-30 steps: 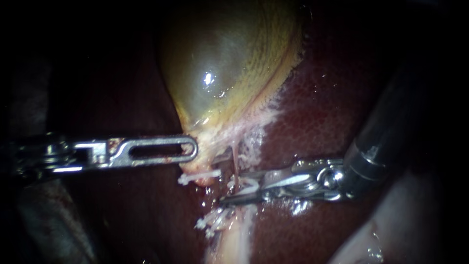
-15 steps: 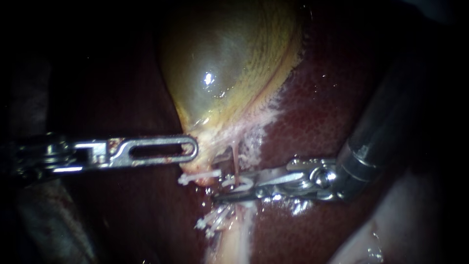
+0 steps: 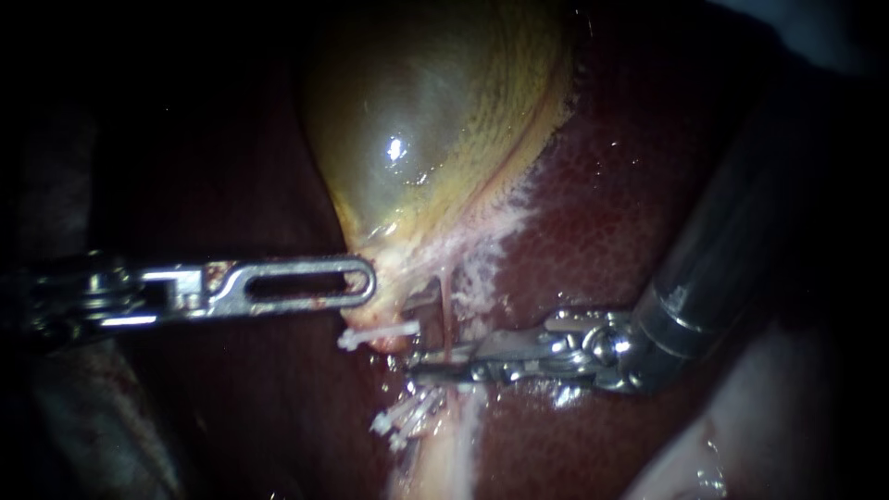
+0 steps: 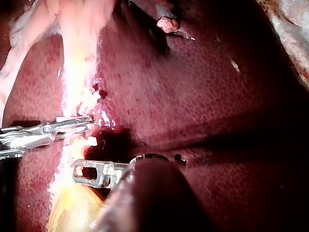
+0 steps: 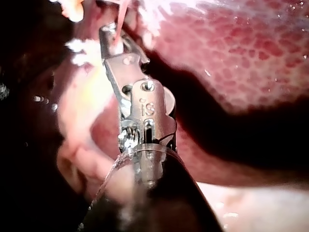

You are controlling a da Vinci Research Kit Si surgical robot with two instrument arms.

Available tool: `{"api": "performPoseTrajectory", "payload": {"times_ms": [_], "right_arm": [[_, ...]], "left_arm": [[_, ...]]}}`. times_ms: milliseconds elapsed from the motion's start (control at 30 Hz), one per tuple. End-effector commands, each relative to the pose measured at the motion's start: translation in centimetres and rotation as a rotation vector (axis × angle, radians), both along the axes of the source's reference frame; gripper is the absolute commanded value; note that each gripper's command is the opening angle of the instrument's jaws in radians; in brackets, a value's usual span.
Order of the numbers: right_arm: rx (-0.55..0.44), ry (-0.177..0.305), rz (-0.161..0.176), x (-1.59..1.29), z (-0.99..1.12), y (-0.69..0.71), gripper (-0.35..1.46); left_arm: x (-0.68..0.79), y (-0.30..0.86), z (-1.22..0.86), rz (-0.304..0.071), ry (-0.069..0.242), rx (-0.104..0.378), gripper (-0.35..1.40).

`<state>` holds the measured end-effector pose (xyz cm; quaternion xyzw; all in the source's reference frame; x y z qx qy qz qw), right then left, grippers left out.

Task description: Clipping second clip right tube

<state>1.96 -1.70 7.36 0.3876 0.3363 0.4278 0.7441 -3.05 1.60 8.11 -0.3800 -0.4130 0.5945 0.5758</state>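
The thin pale right tube point(image 3: 447, 310) runs down from the neck of the yellow-green gallbladder point(image 3: 435, 120). My right instrument point(image 3: 421, 373) comes in from the right and its slim jaws lie together across this tube, shut on it. In the right wrist view the same jaws point(image 5: 108, 34) close around the pink tube point(image 5: 120, 14). My left instrument point(image 3: 369, 282) has a slotted jaw and is shut on the gallbladder's neck, holding it to the left. A white clip point(image 3: 380, 333) sits just below that jaw. Several white clips point(image 3: 407, 418) lie lower down.
Dark red liver point(image 3: 602, 213) surrounds the gallbladder and lies under my right instrument's shaft. Pale fatty tissue point(image 3: 444, 463) runs downward from the tubes. In the left wrist view my right instrument point(image 4: 87, 124) crosses the bright pale strand ahead of my left one point(image 4: 79, 170).
My right instrument's jaws slid a little to the left and closed over the right tube. The white clip seen between them earlier no longer shows. The left instrument has not moved.
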Motion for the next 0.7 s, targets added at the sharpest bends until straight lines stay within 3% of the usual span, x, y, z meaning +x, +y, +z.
{"api": "performPoseTrajectory", "payload": {"times_ms": [33, 700], "right_arm": [[0.000, 0.004, 0.001, 0.00, 0.00, 0.01, -0.32], [-0.001, 0.007, 0.003, -0.01, 0.01, 0.01, -0.31]], "left_arm": [[0.00, 0.00, 0.00, 0.000, 0.000, 0.000, -0.35], [-0.01, 0.00, 0.00, -0.001, 0.000, 0.000, -0.35]]}}
